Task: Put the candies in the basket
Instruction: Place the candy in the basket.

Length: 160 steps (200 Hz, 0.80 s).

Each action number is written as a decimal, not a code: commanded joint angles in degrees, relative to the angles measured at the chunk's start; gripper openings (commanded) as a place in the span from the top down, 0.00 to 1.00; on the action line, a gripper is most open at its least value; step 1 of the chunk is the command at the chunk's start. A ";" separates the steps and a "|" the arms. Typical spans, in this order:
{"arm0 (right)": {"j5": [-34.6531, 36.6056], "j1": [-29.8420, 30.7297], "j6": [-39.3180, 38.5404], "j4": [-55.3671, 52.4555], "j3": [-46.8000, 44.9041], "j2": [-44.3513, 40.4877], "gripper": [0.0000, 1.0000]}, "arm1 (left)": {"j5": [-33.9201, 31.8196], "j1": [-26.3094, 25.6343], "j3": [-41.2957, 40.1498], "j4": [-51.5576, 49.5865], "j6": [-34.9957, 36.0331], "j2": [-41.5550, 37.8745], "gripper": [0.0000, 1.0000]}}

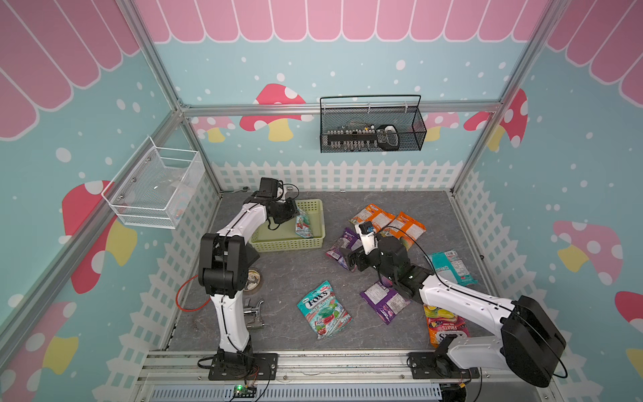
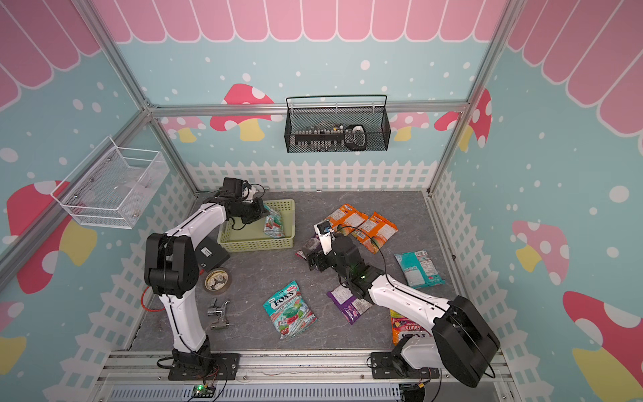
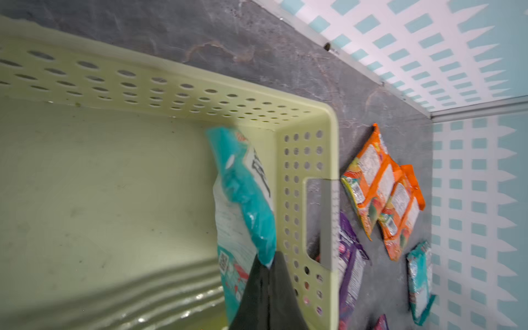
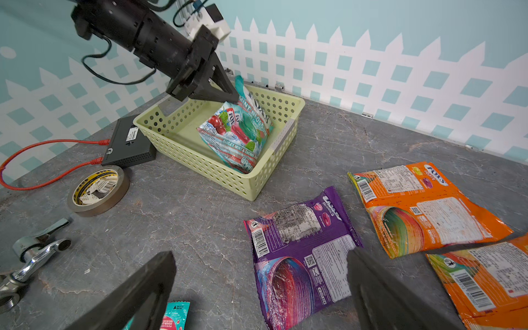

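Pinches crinkly top seam of glossy teal FOX'S bag [image 4: 240,128] w/ left hand [image 4: 235,98] fully closed, bag's lower end down inside low rect. pale-green perforated plastic basket [image 4: 200,165], its only content, far left on grey marbled desk [image 4: 200,228]. Holds right hand [image 4: 261,257] spread wide, empty, above flat shiny purple bag [image 4: 300,251]; two flat orange bags [image 4: 423,205] far-right of it, outside basket.

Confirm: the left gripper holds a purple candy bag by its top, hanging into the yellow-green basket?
No: the left gripper holds a teal FOX'S Mint Blossom bag, not purple, by its top, hanging into the yellow-green basket. See the right wrist view.
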 commanded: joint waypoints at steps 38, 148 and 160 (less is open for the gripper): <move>0.56 0.30 0.20 1.93 -1.10 0.53 0.01 | -7.02 0.04 2.02 -0.96 3.81 6.00 0.85; 0.65 0.30 -0.06 1.89 -0.34 3.60 0.01 | -9.37 -2.29 7.29 -0.83 7.33 10.96 0.82; 0.65 0.26 -0.07 1.80 -0.26 3.83 0.01 | -9.60 -1.96 6.70 -0.81 6.78 10.32 0.75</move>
